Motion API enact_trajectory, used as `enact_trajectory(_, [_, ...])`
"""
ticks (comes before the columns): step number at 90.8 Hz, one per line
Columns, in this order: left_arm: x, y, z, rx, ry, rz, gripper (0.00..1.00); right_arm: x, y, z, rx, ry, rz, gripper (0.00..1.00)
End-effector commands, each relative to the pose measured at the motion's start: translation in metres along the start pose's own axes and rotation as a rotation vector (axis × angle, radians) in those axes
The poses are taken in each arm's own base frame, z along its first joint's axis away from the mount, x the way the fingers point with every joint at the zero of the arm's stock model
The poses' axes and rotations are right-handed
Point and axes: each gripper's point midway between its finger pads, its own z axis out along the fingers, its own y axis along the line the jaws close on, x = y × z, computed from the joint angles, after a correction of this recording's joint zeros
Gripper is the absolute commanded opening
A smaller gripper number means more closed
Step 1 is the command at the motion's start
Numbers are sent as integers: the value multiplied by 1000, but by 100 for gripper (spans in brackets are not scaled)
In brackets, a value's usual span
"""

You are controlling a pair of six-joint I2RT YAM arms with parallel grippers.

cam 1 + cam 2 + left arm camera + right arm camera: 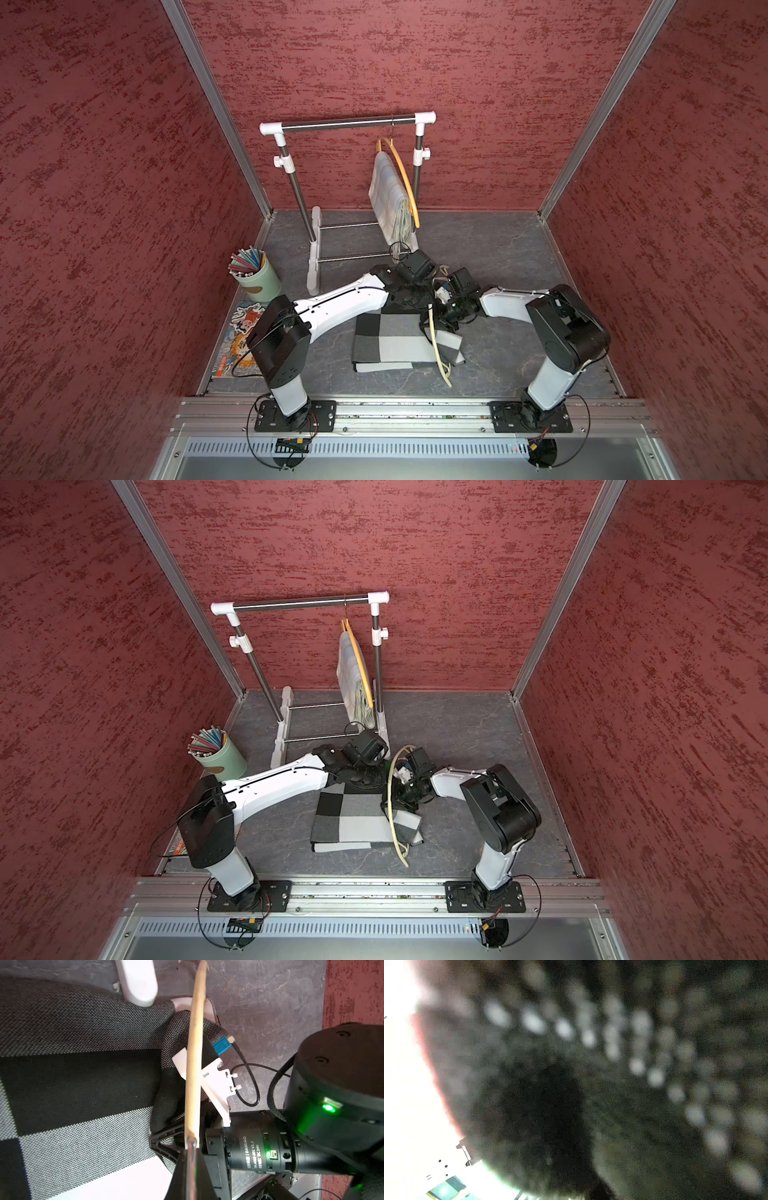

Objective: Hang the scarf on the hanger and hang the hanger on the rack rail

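Nearest, our checked scarf (390, 336) lies folded on the counter (498, 353), mostly flat and not yet draped over anything. Just beyond, our right gripper (434, 326) looks pinched together on a raised fold at its far corner. Our left gripper (192, 1153) is clamped on the hook of the pale hanger (193, 1076), held over the scarf. Draping it and hanging it on the far rack (349, 122) are still to do, we judge.

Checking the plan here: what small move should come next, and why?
Probably the right gripper should lift its pinched scarf edge over the hanger: the left gripper holds the hanger by its hook right beside that fold, and most of the scarf lies flat on the table.
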Motion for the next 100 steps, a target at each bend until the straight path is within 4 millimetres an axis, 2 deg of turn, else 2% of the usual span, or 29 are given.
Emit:
enact_trajectory(1, [11,-12,26,50,24,18,0,13,13,5,-37,79,-55,0])
enact_trajectory(5, [11,-12,25,50,24,17,0,5,15,-7,-51,42,-60,6])
enact_trajectory(10, [12,-13,25,50,26,17,0,-5,18,-24,-92,-5,-63,34])
enact_trajectory(17, [12,-12,24,46,25,19,0,-14,25,-47,-152,-44,-67,55])
enact_trajectory(23, [12,-11,24,44,23,15,0,-22,27,-63,-191,-82,-50,64])
enact_trajectory(29, [12,-11,24,45,22,15,0,-22,29,-68,-237,-91,-20,68])
enact_trajectory(46, [13,-10,24,40,26,15,0,0,25,-85,-285,-151,-3,70])
enact_trajectory(51, [14,-9,25,37,28,14,0,2,22,-95,-275,-190,-4,65])
enact_trajectory(64, [15,-10,24,38,26,13,0,10,-3,-112,-151,-280,46,50])
enact_trajectory(72, [16,-9,23,33,26,15,0,23,-13,-111,-112,-271,65,46])
enact_trajectory(87, [16,-12,20,32,23,24,0,46,-58,-106,81,-263,126,43])
enact_trajectory(93, [16,-12,20,27,22,27,0,54,-67,-101,102,-238,149,42])
enact_trajectory(100, [19,-12,18,26,24,32,0,65,-68,-96,100,-209,159,41])
